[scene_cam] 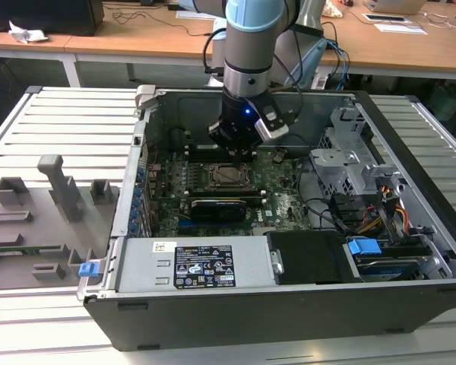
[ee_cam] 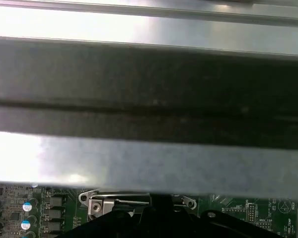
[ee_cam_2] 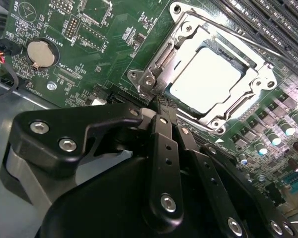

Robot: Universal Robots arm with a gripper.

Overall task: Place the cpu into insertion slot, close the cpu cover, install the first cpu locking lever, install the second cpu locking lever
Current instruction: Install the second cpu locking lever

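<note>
CPU (ee_cam_2: 204,82) sits seated in the insertion slot (ee_cam_2: 241,62) on the green motherboard (scene_cam: 277,201), its silvery face showing through the window of the cpu cover (ee_cam_2: 181,47), which lies flat over it. Just beside the socket's corner, the hand (ee_cam_2: 159,106) has its fingers pinched together, holding nothing visible.
</note>
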